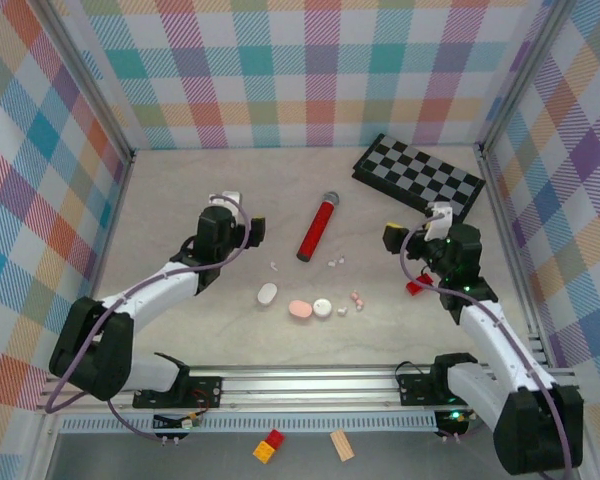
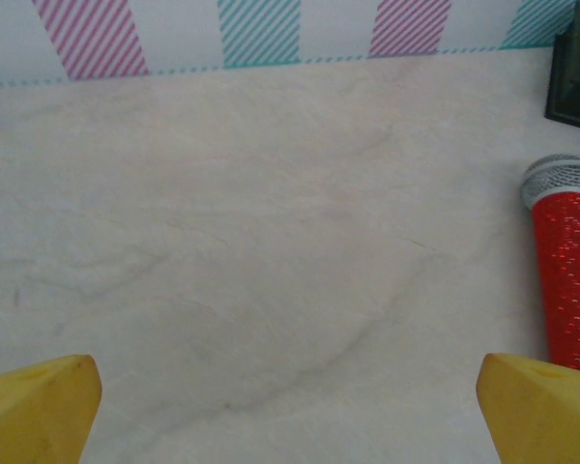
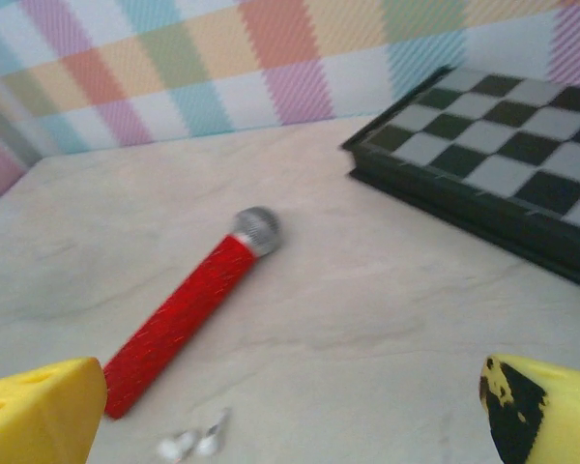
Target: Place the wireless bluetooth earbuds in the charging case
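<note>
The wireless bluetooth earbuds (image 1: pixel 332 262) lie loose on the pale table (image 1: pixel 180 190), scattered around the centre of the top view. A small pair sits just right of the lower end of the red microphone (image 1: pixel 318 227). One white bud (image 1: pixel 274 267) lies to the lower left of that end, a pinkish one (image 1: pixel 357 298) lies further to the lower right, and another white bud (image 1: pixel 342 311) sits just below it. Below them, three pebble-like charging cases form a loose row: a white case (image 1: pixel 268 293) on the left, a pink case (image 1: pixel 300 309) in the middle and a round white case (image 1: pixel 322 307) touching or just beside it. Whether their lids are up cannot be told at this size.

The left gripper (image 2: pixel 290 406) hovers left of the microphone, its jaws spread wide with nothing between them. Its yellow fingertips (image 2: pixel 39 406) sit in the bottom corners of the left wrist view, over bare table.

The right gripper (image 3: pixel 292 411) stands at the right of centre in the top view, below the checkerboard (image 1: pixel 418 178), equally wide apart and empty. In the right wrist view the blurred pair of buds lies at the bottom edge, near the left fingertip. A small red block (image 1: pixel 418 287) lies just beside that arm.
</note>
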Motion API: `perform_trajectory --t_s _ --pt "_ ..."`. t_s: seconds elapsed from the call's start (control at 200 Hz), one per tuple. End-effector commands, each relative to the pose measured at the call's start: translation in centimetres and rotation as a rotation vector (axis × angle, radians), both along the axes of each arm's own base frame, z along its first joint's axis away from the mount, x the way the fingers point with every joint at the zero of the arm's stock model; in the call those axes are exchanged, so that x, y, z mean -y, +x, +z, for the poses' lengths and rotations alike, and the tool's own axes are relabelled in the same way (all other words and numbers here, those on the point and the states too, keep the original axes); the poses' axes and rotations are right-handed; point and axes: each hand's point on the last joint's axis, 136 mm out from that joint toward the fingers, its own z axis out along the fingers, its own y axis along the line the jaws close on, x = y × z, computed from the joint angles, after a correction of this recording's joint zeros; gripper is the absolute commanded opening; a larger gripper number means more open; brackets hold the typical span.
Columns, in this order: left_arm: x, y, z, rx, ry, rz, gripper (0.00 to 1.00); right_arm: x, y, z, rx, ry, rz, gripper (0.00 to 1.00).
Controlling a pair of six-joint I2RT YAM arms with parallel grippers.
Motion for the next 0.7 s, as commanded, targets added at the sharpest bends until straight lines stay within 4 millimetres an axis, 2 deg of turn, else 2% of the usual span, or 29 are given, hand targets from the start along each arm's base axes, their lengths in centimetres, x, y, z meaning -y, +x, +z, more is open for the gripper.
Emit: perform_trajectory --t_s 0.0,0.185,0.345,0.515,0.695 --pt "0.5 -1.3 0.9 -0.042 -0.118 0.000 1.00 -3.4 -3.3 -0.6 -0.136 0.042 0.138 0.99" --pt "0.7 -1.9 1.2 -0.092 -0.117 -0.019 1.00 -8.8 -7.1 -1.4 -0.218 -0.008 0.331 0.99" --pt "-0.5 -1.7 0.7 -0.132 -0.202 0.015 1.00 -13.3 -9.6 -3.2 -0.248 -0.144 0.505 0.99" --pt "-2.2 -1.7 0.2 -0.151 -0.258 0.060 1.00 -17.2 -11.4 -5.9 -0.294 -0.243 0.621 0.99" --pt "-2.7 -2.0 0.0 -0.162 -0.244 0.064 1.00 -20.2 -12.2 -8.9 -0.340 -0.385 0.696 1.00"
